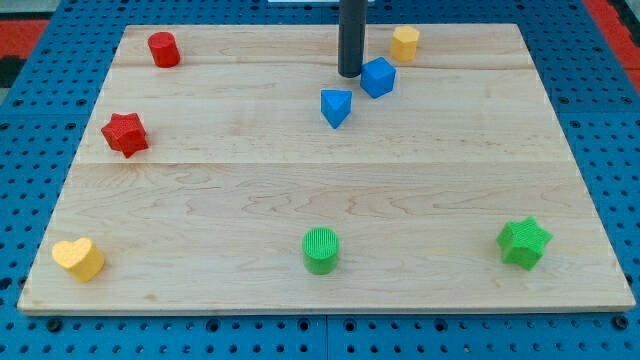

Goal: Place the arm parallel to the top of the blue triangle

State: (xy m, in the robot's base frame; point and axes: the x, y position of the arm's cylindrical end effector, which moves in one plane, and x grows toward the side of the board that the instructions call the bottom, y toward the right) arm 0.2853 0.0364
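Wooden board (pixel 200 200) on a blue pegged bench. Rod down from 12 o'clock — my tip (pixel 349 75) bare, gripping nothing, just beside the blue cube (pixel 378 77). Blue triangle (pixel 336 106) near, at the tip's 6 o'clock — apart.

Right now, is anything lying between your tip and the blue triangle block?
No. In the camera view, only bare wooden board separates my tip from the blue triangle block; the blue cube sits to the tip's right.

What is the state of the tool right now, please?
Tool: a bare rod, nothing to open or close, holding nothing; my tip rests just behind the blue triangle, left of the blue cube.
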